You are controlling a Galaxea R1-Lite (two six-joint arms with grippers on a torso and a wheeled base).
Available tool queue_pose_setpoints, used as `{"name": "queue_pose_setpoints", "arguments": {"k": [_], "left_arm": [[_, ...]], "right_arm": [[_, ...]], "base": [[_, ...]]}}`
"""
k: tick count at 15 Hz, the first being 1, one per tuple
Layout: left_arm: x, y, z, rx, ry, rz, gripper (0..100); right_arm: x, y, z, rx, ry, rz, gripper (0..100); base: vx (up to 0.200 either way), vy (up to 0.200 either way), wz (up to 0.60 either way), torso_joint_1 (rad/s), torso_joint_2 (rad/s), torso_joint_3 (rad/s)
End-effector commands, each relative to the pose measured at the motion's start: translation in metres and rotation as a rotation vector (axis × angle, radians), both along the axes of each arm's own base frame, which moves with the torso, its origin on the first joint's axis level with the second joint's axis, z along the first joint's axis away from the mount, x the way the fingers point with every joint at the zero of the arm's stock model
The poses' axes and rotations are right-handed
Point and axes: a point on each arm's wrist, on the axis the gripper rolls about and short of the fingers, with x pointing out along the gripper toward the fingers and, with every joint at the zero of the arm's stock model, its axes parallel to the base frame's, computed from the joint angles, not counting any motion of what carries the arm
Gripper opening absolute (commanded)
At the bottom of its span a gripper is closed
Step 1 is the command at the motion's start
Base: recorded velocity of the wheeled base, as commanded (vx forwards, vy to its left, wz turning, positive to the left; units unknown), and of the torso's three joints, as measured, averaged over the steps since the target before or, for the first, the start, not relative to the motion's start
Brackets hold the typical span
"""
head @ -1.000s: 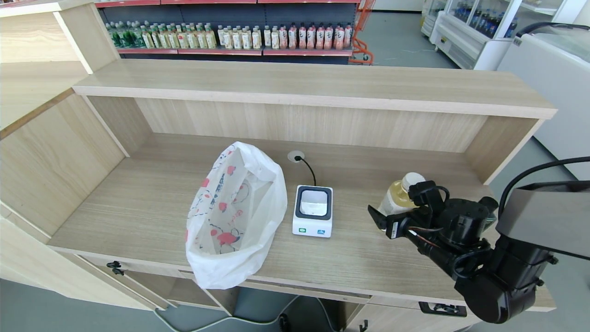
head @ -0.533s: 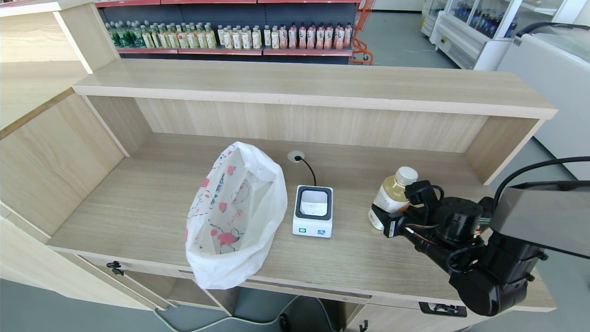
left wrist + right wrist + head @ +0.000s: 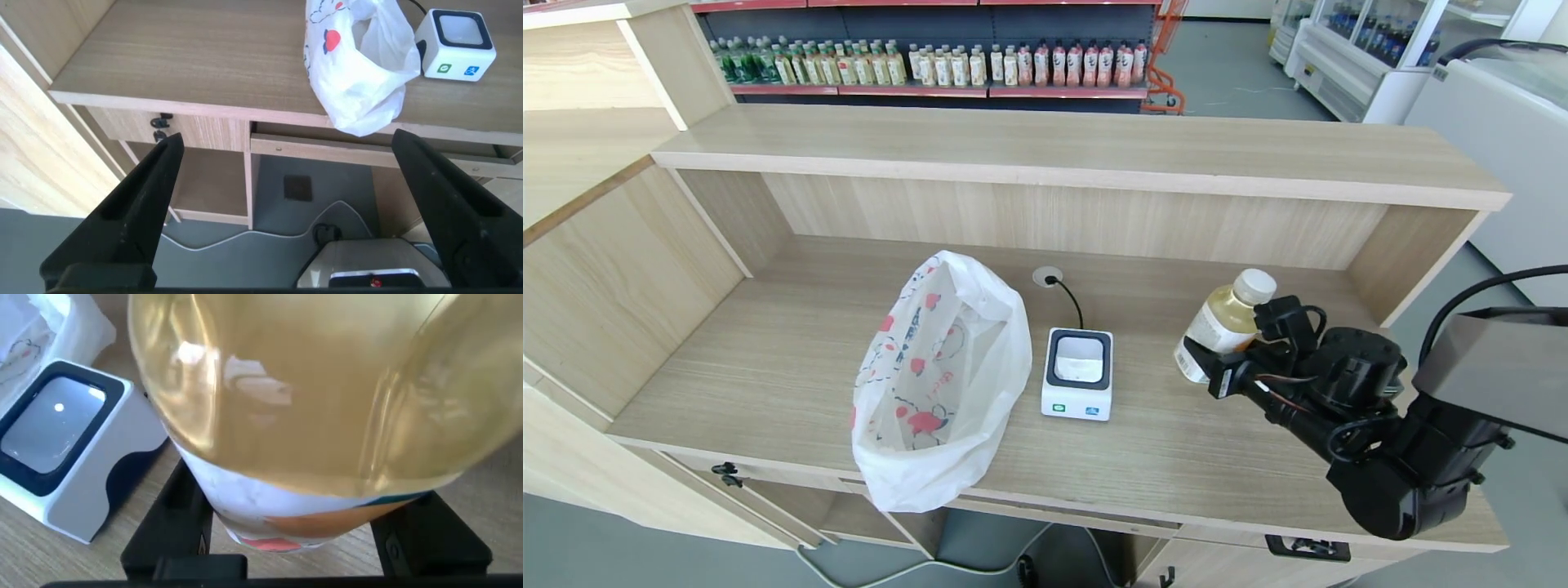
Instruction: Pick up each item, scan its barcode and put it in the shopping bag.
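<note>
Right tool (image 3: 1205,367) pinching bottle (image 3: 1225,321) w/ yellow liquid nr scanner (image 3: 1078,373); left tool (image 3: 286,208) spread; shopping bag (image 3: 935,371) gaping.

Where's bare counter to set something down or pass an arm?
Widest: counter between left wall and bag. Smaller patch between scanner and bottle, plus the front strip before the scanner. Tight: bag sits close beside scanner.

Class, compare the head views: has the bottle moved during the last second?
Yes. The bottle, held in the right tool, has moved up in the head view against the scanner, with little sideways shift.
</note>
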Motion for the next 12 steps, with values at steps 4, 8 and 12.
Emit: {"name": "queue_pose_setpoints", "arguments": {"k": [4, 8, 12], "left_arm": [[0.0, 0.0, 0.0, 0.001, 0.0, 0.0, 100], [0.0, 0.0, 0.0, 0.0, 0.0, 0.0, 100], [0.0, 0.0, 0.0, 0.0, 0.0, 0.0, 100]], "right_arm": [[-0.065, -0.042, 0.094, 0.125, 0.051, 0.178, 0], [-0.138, -0.081, 0.149, 0.253, 0.158, 0.494, 0], [-0.176, -0.074, 0.173, 0.37, 0.23, 0.704, 0]], "base": [[0.0, 0.0, 0.0, 0.0, 0.0, 0.0], [0.0, 0.0, 0.0, 0.0, 0.0, 0.0], [0.0, 0.0, 0.0, 0.0, 0.0, 0.0]]}}
